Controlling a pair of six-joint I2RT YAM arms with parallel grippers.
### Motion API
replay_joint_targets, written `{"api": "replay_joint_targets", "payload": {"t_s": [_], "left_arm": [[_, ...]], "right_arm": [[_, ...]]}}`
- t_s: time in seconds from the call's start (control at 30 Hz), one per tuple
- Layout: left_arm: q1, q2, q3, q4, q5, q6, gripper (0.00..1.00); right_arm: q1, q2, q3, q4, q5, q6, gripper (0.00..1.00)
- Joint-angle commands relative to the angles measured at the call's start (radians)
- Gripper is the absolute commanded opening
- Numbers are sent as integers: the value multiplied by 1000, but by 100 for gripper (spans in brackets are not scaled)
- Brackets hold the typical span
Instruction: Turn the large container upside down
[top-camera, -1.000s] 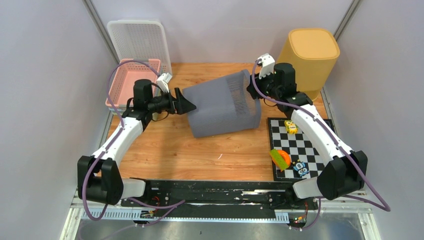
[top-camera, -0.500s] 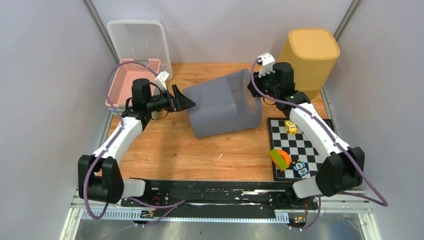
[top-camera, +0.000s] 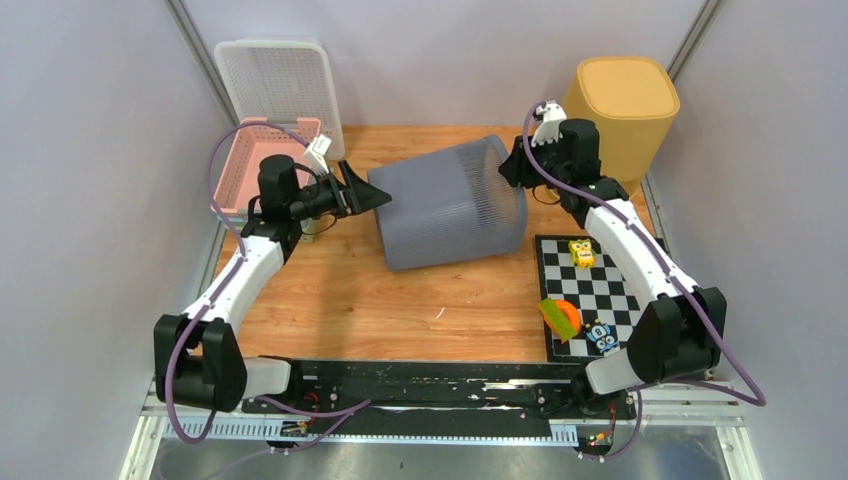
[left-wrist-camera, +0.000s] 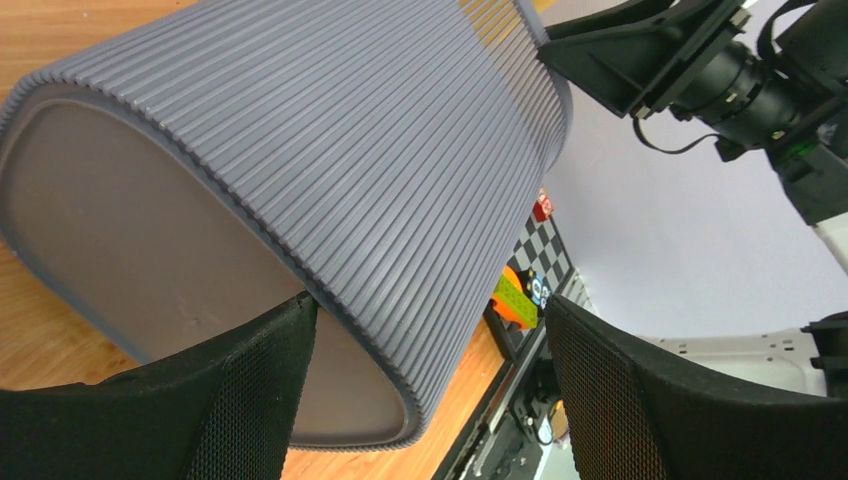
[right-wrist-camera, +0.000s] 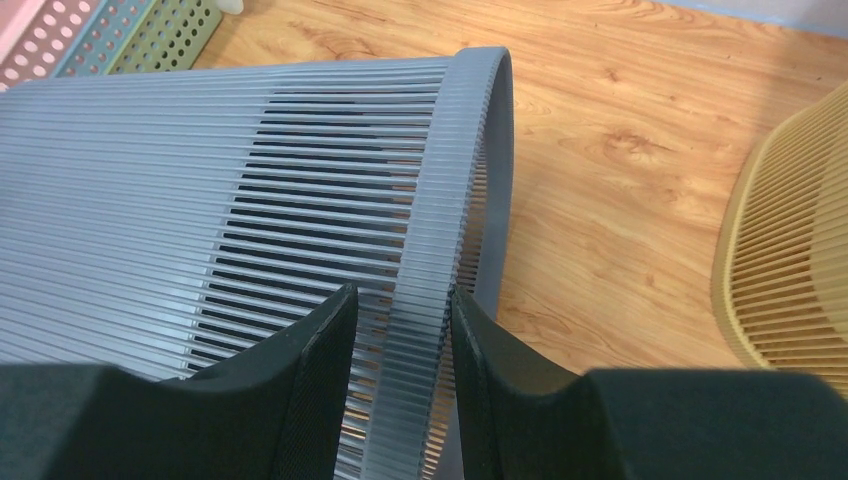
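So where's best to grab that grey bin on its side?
Take the bin by its open rim, from the right, one finger inside, one outside: the wall is thin there, the body too wide. The right gripper pinches it there.

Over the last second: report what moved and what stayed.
The left gripper, fingers open, shifted slightly toward the far side and now straddles the base edge of the grey basket. The right gripper, clamped on the basket's rim, swung its wrist slightly rightward; the basket barely shifted. The yellow bin, pink tray and checkerboard mat stayed put.
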Motion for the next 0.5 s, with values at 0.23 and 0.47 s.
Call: {"api": "replay_joint_targets", "payload": {"t_s": [0.23, 0.47], "left_arm": [[-13, -56, 87, 218, 32, -133, 84], [-16, -49, 124, 249, 7, -168, 84]], "right_arm": [[-29, 59, -20, -41, -237, 166, 41], [-45, 70, -44, -8, -301, 215, 41]]}}
